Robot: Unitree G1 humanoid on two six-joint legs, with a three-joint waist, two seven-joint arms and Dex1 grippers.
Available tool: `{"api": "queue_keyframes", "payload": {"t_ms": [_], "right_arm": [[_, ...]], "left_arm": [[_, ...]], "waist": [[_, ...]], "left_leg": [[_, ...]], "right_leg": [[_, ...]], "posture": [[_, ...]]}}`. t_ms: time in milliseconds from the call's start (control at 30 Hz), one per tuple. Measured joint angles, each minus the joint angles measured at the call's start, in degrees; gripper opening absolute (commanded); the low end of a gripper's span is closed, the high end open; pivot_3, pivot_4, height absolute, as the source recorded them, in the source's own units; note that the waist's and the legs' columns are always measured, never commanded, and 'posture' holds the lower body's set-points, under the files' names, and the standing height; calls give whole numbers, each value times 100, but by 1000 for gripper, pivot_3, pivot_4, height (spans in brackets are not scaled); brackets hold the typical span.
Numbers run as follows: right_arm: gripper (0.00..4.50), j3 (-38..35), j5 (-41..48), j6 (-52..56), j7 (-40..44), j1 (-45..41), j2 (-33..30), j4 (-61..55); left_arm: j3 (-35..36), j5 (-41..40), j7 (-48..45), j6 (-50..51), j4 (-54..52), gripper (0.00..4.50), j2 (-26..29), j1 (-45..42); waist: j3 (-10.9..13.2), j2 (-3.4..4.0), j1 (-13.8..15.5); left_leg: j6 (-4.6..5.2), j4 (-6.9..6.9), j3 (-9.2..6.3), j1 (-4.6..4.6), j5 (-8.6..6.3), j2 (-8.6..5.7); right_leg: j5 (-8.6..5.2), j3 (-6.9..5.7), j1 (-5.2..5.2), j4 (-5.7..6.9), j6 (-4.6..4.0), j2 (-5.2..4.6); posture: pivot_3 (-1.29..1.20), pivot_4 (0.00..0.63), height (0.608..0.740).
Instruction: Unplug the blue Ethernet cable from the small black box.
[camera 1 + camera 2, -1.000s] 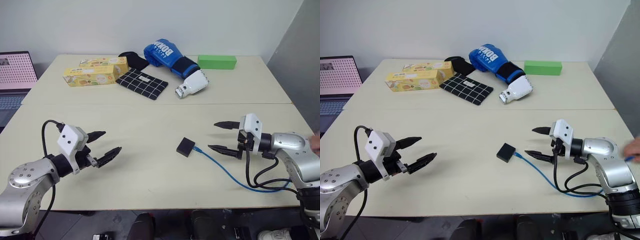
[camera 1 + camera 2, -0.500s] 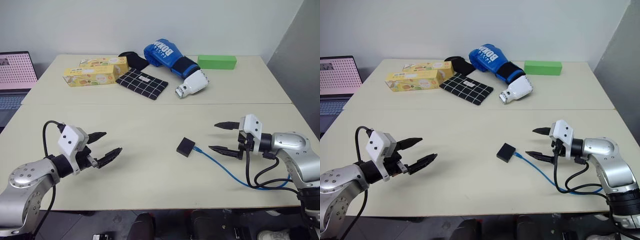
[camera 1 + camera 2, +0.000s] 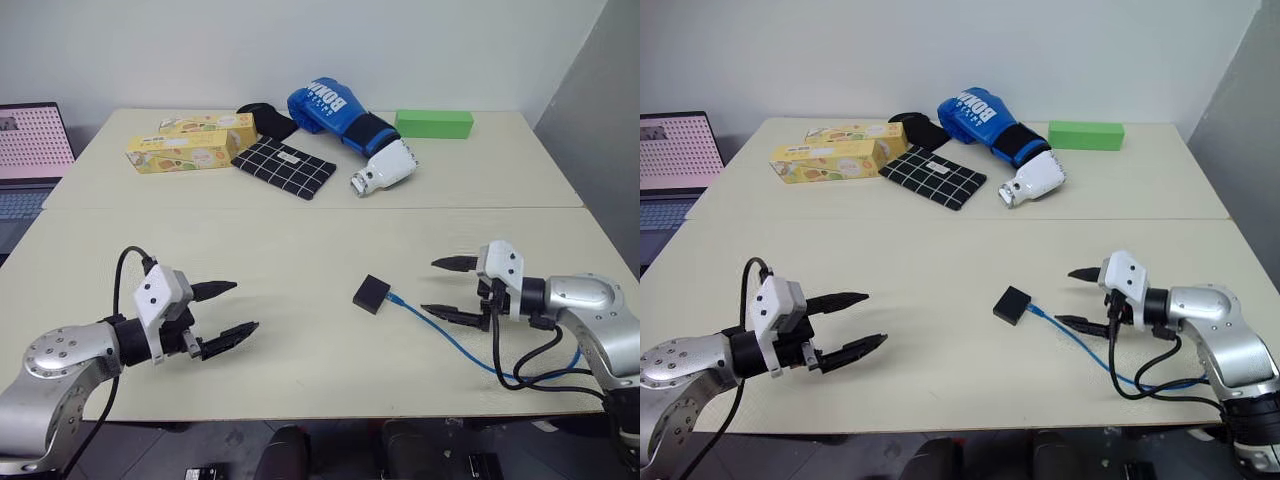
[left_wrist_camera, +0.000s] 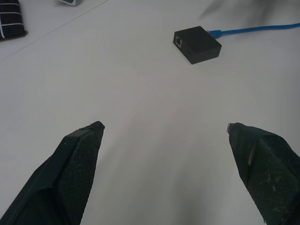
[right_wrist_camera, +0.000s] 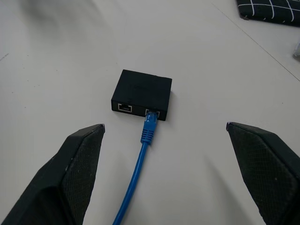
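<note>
Left eye view is showing the small black box (image 3: 371, 294) lying flat on the pale table (image 3: 300, 250), a little right of centre in the frame, with the blue Ethernet cable (image 3: 445, 335) still sitting plugged into its right side and running off toward the lower right, where it is curving among thicker black robot cables (image 3: 530, 370) at the table edge. The right gripper (image 3: 447, 288) is hovering at middle right of the frame, just beside the cable's plug end, its two black fingers spread wide and gripping nothing. In the right wrist view the plug is sitting in one of two ports on the box's facing side, and the other port is standing empty beside it; the fingers are flanking the box and cable without touching either. The left gripper (image 3: 228, 310) is hanging at lower left of the frame, well apart from the box, its fingers likewise spread wide and holding nothing. Across the upper part of the frame a blue boxing glove (image 3: 342, 118), a green block (image 3: 433, 123), a black white-checked cloth (image 3: 284, 167) and two yellow cartons (image 3: 190, 142) are lying on the far table, and a laptop (image 3: 28, 150) is showing at the upper left edge.
</note>
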Motion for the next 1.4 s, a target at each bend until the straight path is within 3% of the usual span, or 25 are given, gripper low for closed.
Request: {"api": "queue_keyframes", "payload": {"t_ms": [333, 433, 867, 967, 1200, 1400], "right_arm": [[4415, 863, -838, 288, -974, -55, 844, 386], [3974, 987, -1009, 220, -1095, -200, 1061, 686], [685, 1291, -1289, -30, -874, -605, 1125, 1007], [196, 1383, -1426, -150, -801, -783, 1119, 1080], [186, 1452, -1555, -867, -451, -1621, 1108, 1085], [186, 1912, -2235, -2508, -185, -2399, 1045, 1194]], "left_arm": [[-369, -111, -375, 137, -160, 4500, 129, -217], [-440, -110, -372, 208, -159, 4500, 129, -313], [-685, -111, -42, 577, -125, 4500, 42, -509], [-678, -294, 148, 855, -74, 4500, -169, -610], [-492, -1463, 644, 2044, 49, 4500, -631, -865], [-194, -2666, 1311, 2902, 195, 4500, -1205, -1300]], "waist": [[0, 0, -6], [0, 0, -7], [0, 0, -10], [0, 0, -11], [1, 0, -13], [1, -1, -12]], "left_leg": [[0, -7, 2, 2, 0, -3], [0, -8, 1, 2, 0, -3], [0, -8, -3, 8, 0, -2], [0, -8, -4, 9, 0, -1], [0, -9, -12, 5, 0, 1], [-1, -6, -13, 5, 1, 1]], "right_leg": [[0, -1, 2, -6, 0, 9], [0, 0, 1, -6, 0, 10], [0, -1, 5, -4, 0, 11], [1, 0, 3, -2, 1, 11], [0, -3, -2, -2, 0, 3], [1, -6, 0, -1, 1, -2]], "posture": [[0, 150, 740], [0, 150, 740], [0, 150, 740], [0, 150, 740], [0, 150, 740], [0, 150, 740]]}}
